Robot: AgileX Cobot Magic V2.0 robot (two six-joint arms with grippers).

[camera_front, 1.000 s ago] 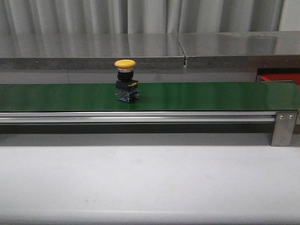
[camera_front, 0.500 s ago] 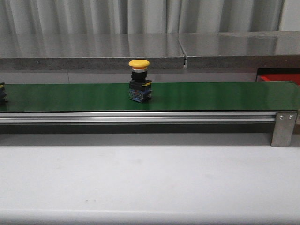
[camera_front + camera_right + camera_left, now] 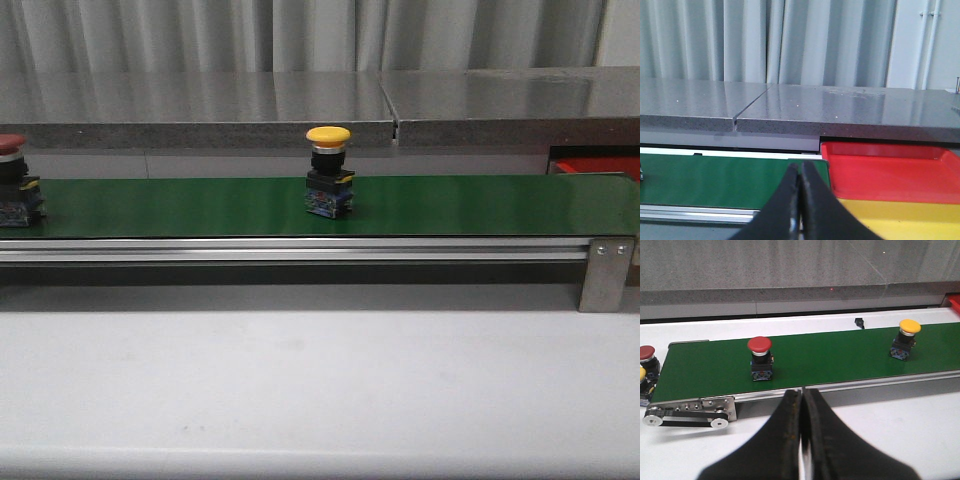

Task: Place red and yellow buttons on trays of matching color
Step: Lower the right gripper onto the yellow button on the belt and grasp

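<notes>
Green belt (image 3: 200,205) runs across the table, and a yellow button (image 3: 328,135) stands upright on its block near the belt's middle. A red button (image 3: 759,344) stands on the same belt, well apart from the yellow one, toward the belt's roller end. Past the belt's other end lies the red tray (image 3: 890,172), with a yellow tray (image 3: 900,217) just beside it on the nearer side. Both arms wait off the belt: the left gripper (image 3: 801,405) and the right gripper (image 3: 799,187) each have their fingers pressed together, holding nothing. No pick seems begun. The next move calls for one gripper to spread its fingers and reach over the belt's near rail (image 3: 300,250). Bare table in front of the belt gives open room.
</notes>
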